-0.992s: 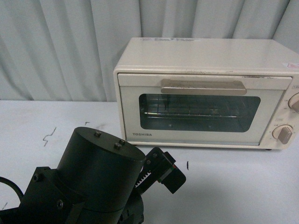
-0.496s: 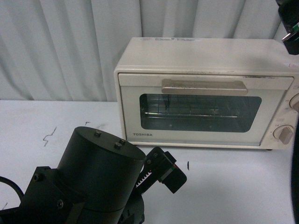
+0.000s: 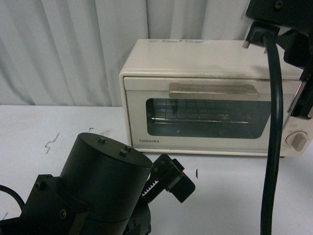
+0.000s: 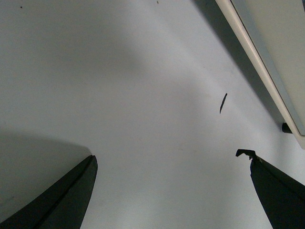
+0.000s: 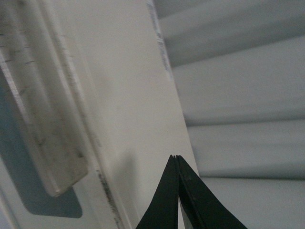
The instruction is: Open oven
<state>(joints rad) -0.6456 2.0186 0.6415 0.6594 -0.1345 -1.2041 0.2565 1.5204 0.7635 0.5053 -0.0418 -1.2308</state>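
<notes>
The cream-white oven (image 3: 205, 63) stands at the back of the table with its glass door closed and its beige bar handle (image 3: 212, 91) level across the top of the door. My right arm (image 3: 281, 19) and its black cable hang in front of the oven's right end, hiding the upper knob; the lower knob (image 3: 297, 140) shows. The right gripper (image 5: 175, 156) is shut on nothing, its tips over the oven's top (image 5: 128, 95) beside the handle (image 5: 43, 138). My left gripper (image 4: 167, 155) is open and empty over the table, short of the oven's lower edge (image 4: 267, 62).
A pleated pale curtain (image 3: 73, 49) hangs behind the oven. The light table (image 3: 58, 127) carries small dark pen marks (image 4: 223, 102). The bulky left wrist housing (image 3: 105, 186) fills the lower left of the front view.
My right arm has come down from the upper right corner and now hangs in front of the oven's right end, covering the upper knob. The left arm and the oven door have not moved.
</notes>
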